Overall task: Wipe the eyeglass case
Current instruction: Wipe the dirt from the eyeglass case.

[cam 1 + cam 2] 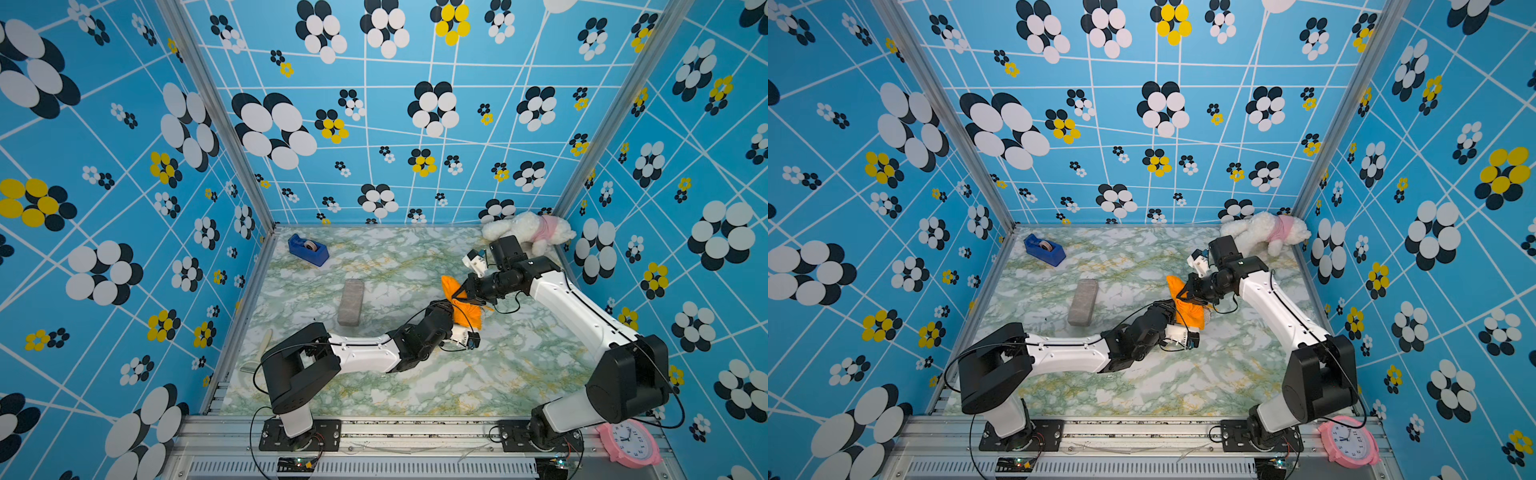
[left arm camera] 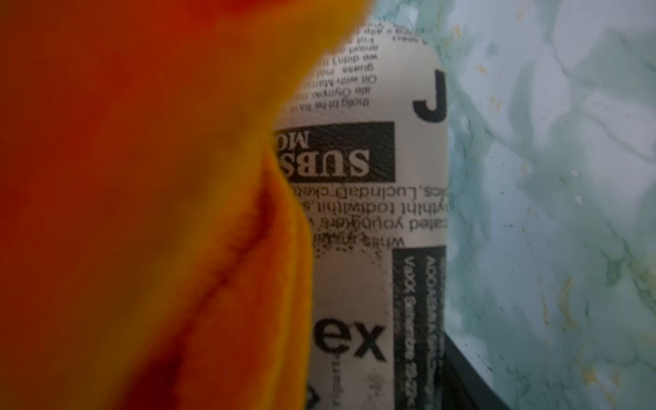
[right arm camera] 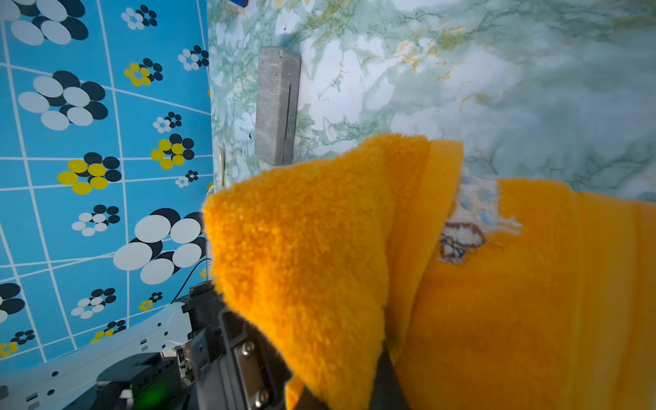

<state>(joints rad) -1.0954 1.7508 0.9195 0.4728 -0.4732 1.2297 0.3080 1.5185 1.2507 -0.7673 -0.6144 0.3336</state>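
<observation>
Near side: our left gripper [image 1: 448, 308] is clamped on the eyeglass case [image 2: 372, 213], the newsprint-patterned one, over the mid-right of the table [image 1: 415, 374]. In the left wrist view the case's long axis runs straight out from the jaws; we judge that's toward far-right. The orange towel [image 1: 468, 318] hides the case in both top views. Just beyond, our right gripper [image 1: 460, 296] pinches the towel, which is draped against the case. So the right arm is the wiper and should stroke along that axis. The grey block [image 1: 351, 301] lies well apart to the left.

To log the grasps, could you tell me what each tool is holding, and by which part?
The right tool grips the orange towel by a bunched fold; the left tool holds the newsprint case by one end.
</observation>
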